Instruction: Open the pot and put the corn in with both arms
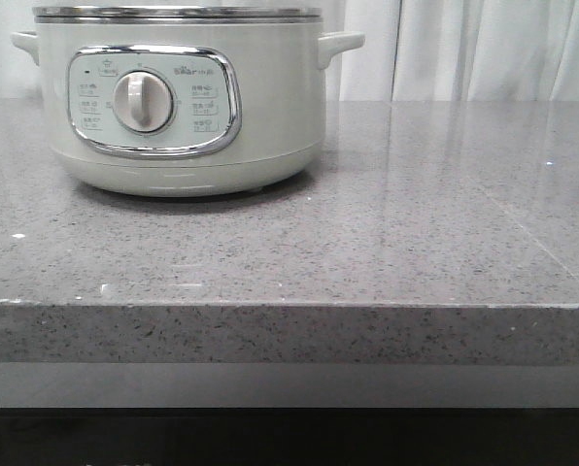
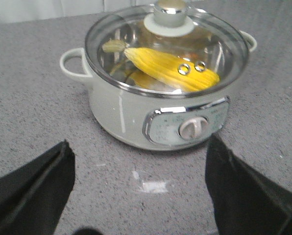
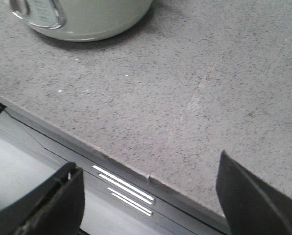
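The pot (image 1: 178,97) is a pale grey-green cooker standing at the back left of the counter, dial facing front. In the left wrist view the pot (image 2: 131,117) has its glass lid (image 2: 131,34) shut, with a knob (image 2: 169,10) on top. The yellow corn (image 2: 170,68) lies inside, seen through the lid. My left gripper (image 2: 140,142) is open and empty, in front of the pot above the counter. My right gripper (image 3: 148,164) is open and empty over the counter's front edge, with the pot's base (image 3: 87,19) far from it. Neither gripper shows in the front view.
The grey speckled countertop (image 1: 416,223) runs to a front edge (image 1: 289,306). White curtains (image 1: 464,49) hang behind. A small white mark (image 2: 153,186) lies on the counter in front of the pot. A dark ledge (image 3: 126,191) sits below the counter edge.
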You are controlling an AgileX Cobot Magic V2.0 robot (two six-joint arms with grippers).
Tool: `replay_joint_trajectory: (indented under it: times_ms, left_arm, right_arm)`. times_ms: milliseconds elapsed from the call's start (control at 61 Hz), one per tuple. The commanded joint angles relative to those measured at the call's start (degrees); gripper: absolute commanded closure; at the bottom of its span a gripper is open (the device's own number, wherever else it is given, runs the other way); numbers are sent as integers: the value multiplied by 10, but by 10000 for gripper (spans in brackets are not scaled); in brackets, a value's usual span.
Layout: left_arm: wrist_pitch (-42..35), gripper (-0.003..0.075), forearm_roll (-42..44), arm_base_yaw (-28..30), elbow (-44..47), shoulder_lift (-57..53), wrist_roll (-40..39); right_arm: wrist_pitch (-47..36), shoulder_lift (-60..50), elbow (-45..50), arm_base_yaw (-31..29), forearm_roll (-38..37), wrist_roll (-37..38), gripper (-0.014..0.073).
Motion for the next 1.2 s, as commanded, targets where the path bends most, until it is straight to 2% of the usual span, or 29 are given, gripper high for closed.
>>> replay_joint_trajectory:
  times_ms: [0, 164, 262, 344, 524, 639, 721, 1179]
  left_arm:
    - [-73, 175, -13, -13, 36, -44, 1]
    - [-107, 182, -18, -14, 95, -90, 1]
    - [-107, 257, -18, -14, 103, -95, 1]
    - [-108, 377, -18, -14, 103, -95, 1]
    - [-111, 627, -18, -14, 103, -95, 1]
    - [-111, 735, -18, -14, 103, -95, 1]
    - [-108, 741, -18, -14, 103, -95, 1]
    - [-107, 741, -18, -14, 103, -95, 1]
  right_arm:
    - [-21, -11, -15, -3, 8, 1, 20]
    - [-12, -13, -15, -3, 6, 0, 20]
    - [-13, -13, -15, -3, 6, 0, 57]
    - [-13, -13, -15, -3, 6, 0, 155]
    - [-12, -13, -15, -3, 6, 0, 458]
    - [-12, -13, -15, -3, 6, 0, 598]
    - [-12, -13, -15, -3, 6, 0, 666]
    - [-2, -13, -15, -3, 6, 0, 662]
